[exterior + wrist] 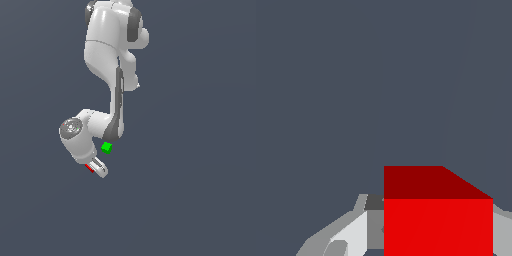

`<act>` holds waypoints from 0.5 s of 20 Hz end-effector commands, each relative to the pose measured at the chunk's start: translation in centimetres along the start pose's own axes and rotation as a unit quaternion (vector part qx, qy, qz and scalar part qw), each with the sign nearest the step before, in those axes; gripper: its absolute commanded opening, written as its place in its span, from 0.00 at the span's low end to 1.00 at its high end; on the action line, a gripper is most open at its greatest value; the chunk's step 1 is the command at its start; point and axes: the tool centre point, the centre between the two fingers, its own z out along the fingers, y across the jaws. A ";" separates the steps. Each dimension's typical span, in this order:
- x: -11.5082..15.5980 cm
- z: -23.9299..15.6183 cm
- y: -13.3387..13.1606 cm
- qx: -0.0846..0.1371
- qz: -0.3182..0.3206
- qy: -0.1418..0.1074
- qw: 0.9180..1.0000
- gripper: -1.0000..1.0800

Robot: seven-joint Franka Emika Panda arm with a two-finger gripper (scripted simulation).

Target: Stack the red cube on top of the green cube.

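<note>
The red cube [438, 220] fills the lower part of the wrist view, with a grey finger [348, 235] against one side and the other finger [502, 230] against the opposite side. My gripper [96, 169] is shut on it. In the exterior view only a thin sliver of the red cube [89, 168] shows beside the fingers. The green cube [106, 147] rests on the grey floor just beyond the gripper, close to the arm's wrist and slightly to the exterior view's right. It does not appear in the wrist view.
The white arm [107, 45] reaches down from the top of the exterior view, its elbow and wrist links bending over the area near the green cube. Plain grey floor [200, 175] surrounds everything.
</note>
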 end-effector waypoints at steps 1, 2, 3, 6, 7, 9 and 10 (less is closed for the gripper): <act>0.0 0.0 0.0 0.000 0.000 0.000 1.000 0.00; 0.0 0.0 0.0 0.000 0.000 0.000 1.000 0.00; 0.0 0.0 0.0 0.000 0.000 0.000 1.000 0.00; 0.0 0.0 0.0 0.000 0.000 0.000 1.000 0.00; 0.0 0.0 0.0 0.000 0.000 0.000 1.000 0.00; 0.0 -0.1 0.0 0.000 0.000 0.000 1.000 0.00; 0.0 -0.3 0.0 0.000 0.000 0.000 1.000 0.00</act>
